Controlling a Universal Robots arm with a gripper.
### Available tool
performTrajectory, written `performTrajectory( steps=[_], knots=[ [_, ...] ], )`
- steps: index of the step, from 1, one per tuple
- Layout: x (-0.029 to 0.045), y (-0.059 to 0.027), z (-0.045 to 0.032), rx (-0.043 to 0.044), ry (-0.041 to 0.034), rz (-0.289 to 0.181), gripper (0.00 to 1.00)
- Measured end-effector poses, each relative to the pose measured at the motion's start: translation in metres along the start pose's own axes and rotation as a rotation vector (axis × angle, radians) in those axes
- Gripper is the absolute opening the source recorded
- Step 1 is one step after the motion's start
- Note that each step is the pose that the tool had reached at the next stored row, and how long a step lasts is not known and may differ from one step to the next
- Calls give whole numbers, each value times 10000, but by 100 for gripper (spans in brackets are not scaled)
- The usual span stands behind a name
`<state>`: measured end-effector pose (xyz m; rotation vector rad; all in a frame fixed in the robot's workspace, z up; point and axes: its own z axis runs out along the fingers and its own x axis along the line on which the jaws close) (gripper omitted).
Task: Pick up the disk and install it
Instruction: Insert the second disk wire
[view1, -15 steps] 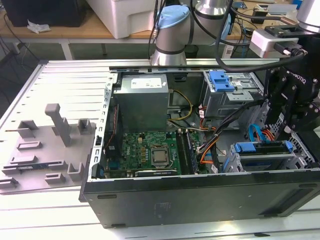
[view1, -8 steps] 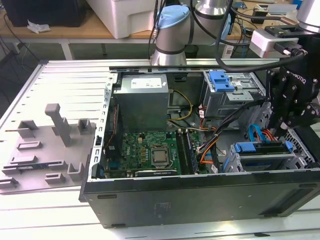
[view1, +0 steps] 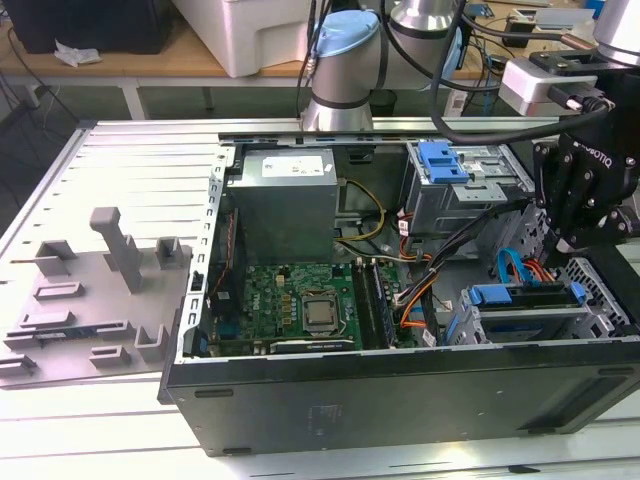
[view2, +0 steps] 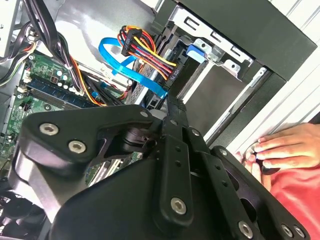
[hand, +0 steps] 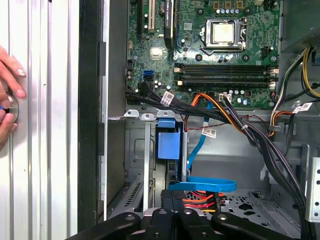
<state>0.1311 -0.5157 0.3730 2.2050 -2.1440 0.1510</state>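
The disk (view1: 520, 294) sits edge-on as a blue strip inside the lower metal drive cage, at the open computer case's end on the exterior view's right. Its blue carrier end (hand: 167, 142) lies between the cage walls in the first wrist view, and in the second wrist view the disk (view2: 197, 52) appears as a blue tab. My gripper (view1: 562, 248) hangs just above the strip's right end, fingers drawn together with nothing seen between them. Its black linkages (view2: 169, 99) reach toward the cage, and the gripper (hand: 172, 194) hovers over the bay. Whether it touches the disk I cannot tell.
A blue SATA cable (hand: 202, 186) and orange-red power wires (view2: 150, 47) loop beside the gripper. A blue bracket (view1: 440, 160) tops the upper cage. The grey fixture tray (view1: 90, 300) lies at the exterior view's left. A person's hand (view2: 280, 147) rests outside the case wall (hand: 90, 125).
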Motion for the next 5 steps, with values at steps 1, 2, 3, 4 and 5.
performTrajectory(
  steps=[1,2,3,4,5],
  knots=[
    [0,0,0,0,0,0,11],
    [0,0,0,0,1,0,11],
    [0,0,0,0,2,1,11],
    [0,0,0,0,2,0,11],
    [0,0,0,0,2,0,11]
  ],
)
